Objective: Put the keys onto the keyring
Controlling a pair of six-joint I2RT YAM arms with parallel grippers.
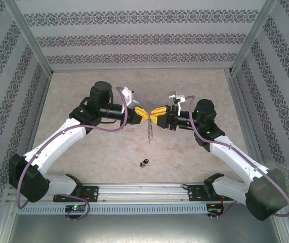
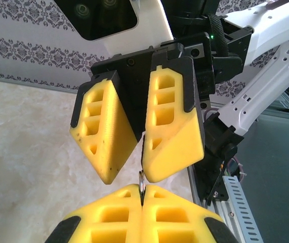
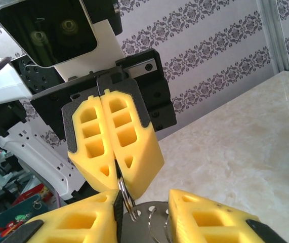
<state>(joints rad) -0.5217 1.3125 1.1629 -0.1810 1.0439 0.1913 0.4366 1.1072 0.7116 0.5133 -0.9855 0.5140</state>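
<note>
Keyring: clenched in left hand, hanging vertically; right hand released, facing it; key toward near edge of desk

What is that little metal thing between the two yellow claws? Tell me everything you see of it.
The keyring is thin grey metal, its shiny round loops seen nearly edge-on. The left gripper is shut on it, holding it in the air above the table; a fine chain-like strand hangs down from it. The open fingers of the right gripper flank it; contact is unclear.
</note>
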